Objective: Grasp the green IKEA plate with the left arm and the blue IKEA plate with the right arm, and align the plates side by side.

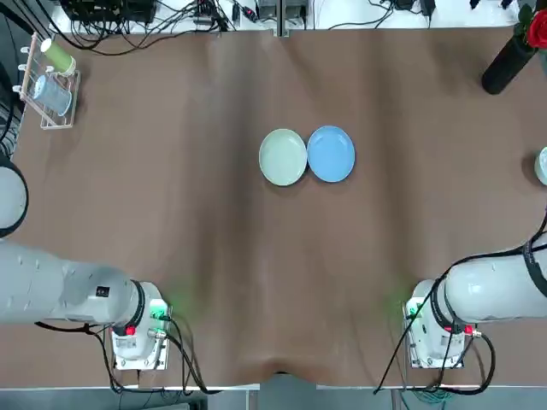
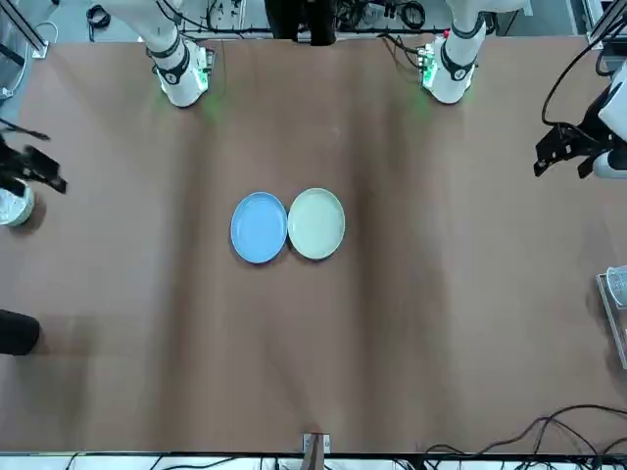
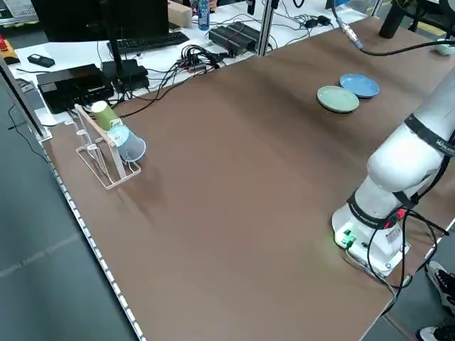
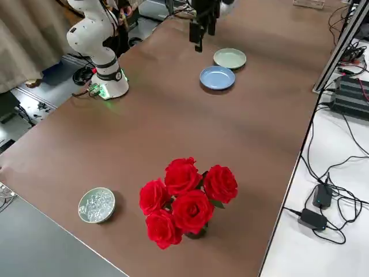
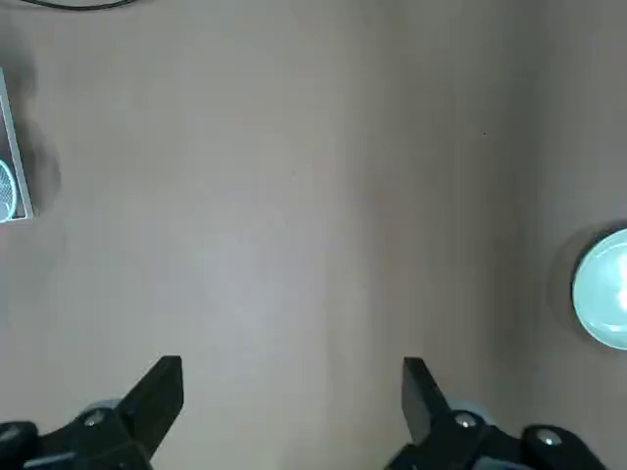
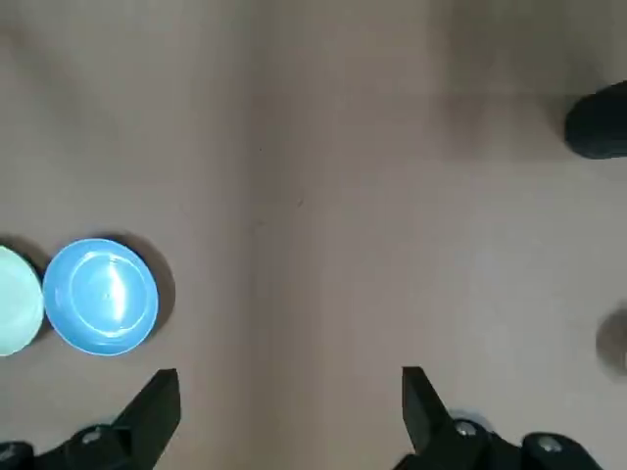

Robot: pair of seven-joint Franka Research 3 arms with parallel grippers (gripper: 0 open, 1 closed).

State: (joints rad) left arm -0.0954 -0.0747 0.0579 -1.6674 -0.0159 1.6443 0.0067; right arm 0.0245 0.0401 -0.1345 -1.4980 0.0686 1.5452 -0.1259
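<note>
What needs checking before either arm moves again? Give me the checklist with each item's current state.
1. The green IKEA plate and the blue IKEA plate sit side by side at mid-table, rims meeting: ok.
2. Green on the robot's left, blue on its right, matching the arm assignment: ok.
3. Left gripper open, nothing between its fingers, high over bare table: ok.
4. Right gripper open and empty, also raised clear of the plates: ok.
5. Cup rack, rose vase and small glass bowl stand at the table edges, away from the plates: ok.
6. Whether the plates' rims overlap or merely touch: cannot tell.
</note>
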